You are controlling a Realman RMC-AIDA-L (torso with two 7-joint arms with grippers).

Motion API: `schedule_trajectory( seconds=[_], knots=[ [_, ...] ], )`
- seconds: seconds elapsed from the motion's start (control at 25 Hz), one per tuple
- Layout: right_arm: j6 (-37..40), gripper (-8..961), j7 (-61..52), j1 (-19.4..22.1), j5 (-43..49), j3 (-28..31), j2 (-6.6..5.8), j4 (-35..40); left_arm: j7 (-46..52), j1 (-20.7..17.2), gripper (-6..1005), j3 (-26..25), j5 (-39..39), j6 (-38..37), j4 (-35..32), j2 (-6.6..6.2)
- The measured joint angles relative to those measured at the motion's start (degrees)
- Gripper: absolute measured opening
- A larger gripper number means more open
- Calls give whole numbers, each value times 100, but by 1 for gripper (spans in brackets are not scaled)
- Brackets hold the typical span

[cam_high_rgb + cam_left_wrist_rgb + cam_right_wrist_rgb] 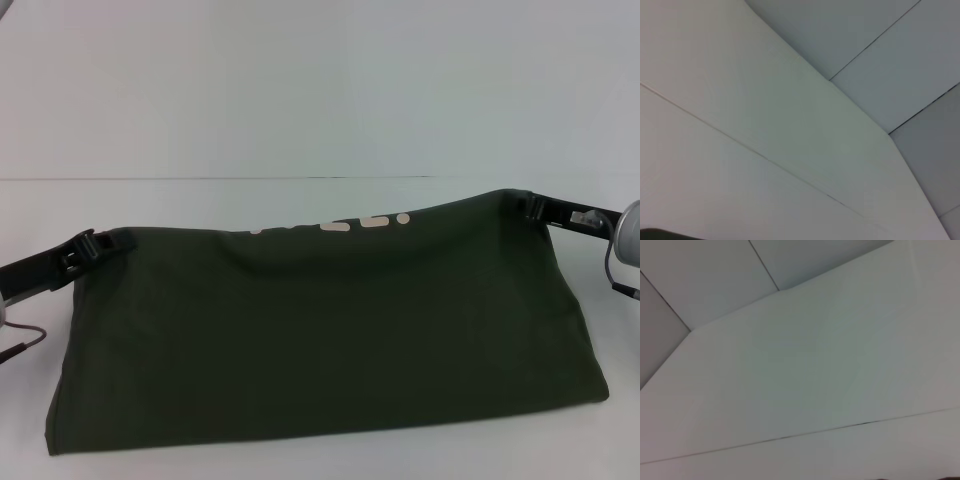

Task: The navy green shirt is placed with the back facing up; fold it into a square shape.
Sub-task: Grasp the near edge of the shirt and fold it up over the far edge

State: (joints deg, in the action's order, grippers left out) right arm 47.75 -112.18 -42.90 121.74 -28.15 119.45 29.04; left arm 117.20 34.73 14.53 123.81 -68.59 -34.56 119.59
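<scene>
At the shirt's upper corners, we have the left hand (pixel 88 247) and right hand (pixel 534 207) each clamped on the navy green shirt (pixel 320 330), raised mid-fold with its lower edge on the white counter (pixel 320 130). Next we likely carry the held edge forward evenly; open counter all around.

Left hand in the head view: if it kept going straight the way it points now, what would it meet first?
The left hand points inward across the raised edge of the navy green shirt, which it already grips. Straight on, it would meet more shirt fabric, then probably the right hand at the opposite corner; depth is unclear.
</scene>
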Motion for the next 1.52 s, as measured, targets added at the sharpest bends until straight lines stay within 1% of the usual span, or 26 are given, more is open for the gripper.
schedule_trajectory(
  seconds=[0.2, 0.52, 0.84, 1.08, 1.28, 1.4, 1.52],
  knots=[
    [-393, 44, 29, -12, -257, -338, 17, -95, -95, 49, 41, 22, -113, 182, 2, 77],
    [-535, 45, 30, -33, -274, -369, 34, -166, -144, 61, 41, 60, -123, 390, 3, 167],
    [-823, 46, 28, -41, -298, -509, 34, -268, -400, 61, 40, 60, -376, 742, 144, 285],
    [-856, 213, 29, 18, -343, -458, 32, -262, -547, 79, 66, 68, -417, 1025, 296, 294],
    [-835, 454, 30, 107, -484, -460, 18, -207, -609, 96, 92, 68, -419, 1161, 324, 293],
    [-778, 698, 32, 150, -487, -456, 9, -188, -636, 102, 108, 68, -419, 1308, 360, 292],
    [-688, 810, 37, 198, -487, -474, 1, -186, -644, 104, 124, 67, -420, 1460, 370, 305]
  ],
)
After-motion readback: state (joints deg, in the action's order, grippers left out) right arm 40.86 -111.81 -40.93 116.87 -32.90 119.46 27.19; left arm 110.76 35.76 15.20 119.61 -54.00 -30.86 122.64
